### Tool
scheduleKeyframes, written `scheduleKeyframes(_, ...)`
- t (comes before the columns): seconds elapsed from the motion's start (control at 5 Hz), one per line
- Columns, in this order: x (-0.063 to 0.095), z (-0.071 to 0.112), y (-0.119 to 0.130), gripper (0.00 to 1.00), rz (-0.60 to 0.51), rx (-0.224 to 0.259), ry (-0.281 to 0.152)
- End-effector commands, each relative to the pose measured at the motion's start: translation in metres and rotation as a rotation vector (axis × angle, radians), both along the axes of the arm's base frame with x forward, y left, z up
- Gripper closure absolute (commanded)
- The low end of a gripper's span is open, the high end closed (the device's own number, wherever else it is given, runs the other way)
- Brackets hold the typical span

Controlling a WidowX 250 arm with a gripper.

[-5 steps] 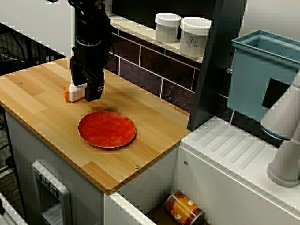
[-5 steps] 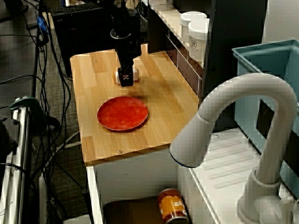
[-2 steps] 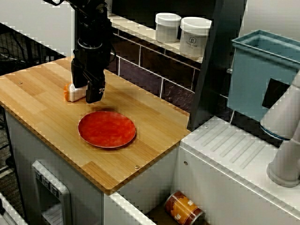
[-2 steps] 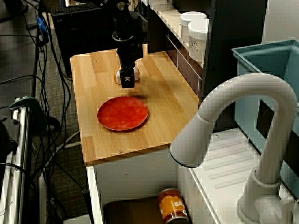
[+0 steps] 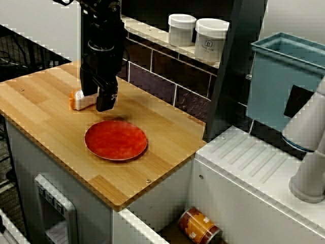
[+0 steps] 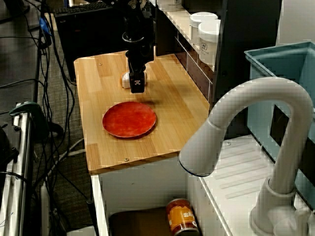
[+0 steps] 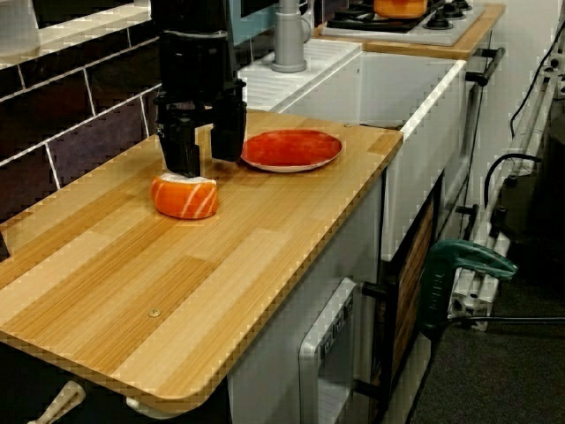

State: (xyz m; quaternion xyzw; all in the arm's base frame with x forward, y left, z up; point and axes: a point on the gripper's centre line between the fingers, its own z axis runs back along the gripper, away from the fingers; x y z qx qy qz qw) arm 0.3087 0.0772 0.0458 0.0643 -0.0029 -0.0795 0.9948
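Since a second ago my gripper (image 7: 205,146) has drifted a touch toward the red plate (image 5: 116,140), while the salmon sushi piece (image 7: 184,195) stays put on the wooden counter (image 5: 45,112). The piece sits flat under its own weight, since nothing clamps it: the side view shows the jaws spread wide and empty, one finger (image 7: 183,150) just over its top, though I cannot tell whether it grazes. From above, the piece lies at 9 o'clock of the gripper, the plate at 5 o'clock.

Wall: dark glossy tiles (image 5: 162,68) with pale grout
Furniture: wooden counter (image 5: 45,117); white sink unit (image 7: 415,132) beside it; shelf (image 5: 147,31) holding white jars (image 5: 181,29)
Floor: dark carpet (image 7: 503,371)
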Motion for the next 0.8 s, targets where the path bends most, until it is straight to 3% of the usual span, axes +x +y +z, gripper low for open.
scheduleKeyframes(0.0, 0.0012, 0.0102, -0.0034, 0.00, -0.008, -0.006, -0.016)
scheduleKeyframes(0.4, -0.0005, 0.0054, -0.0077, 0.00, -0.014, 0.004, -0.012)
scheduleKeyframes(0.6, -0.0015, 0.0138, -0.0069, 0.00, -0.016, -0.011, -0.020)
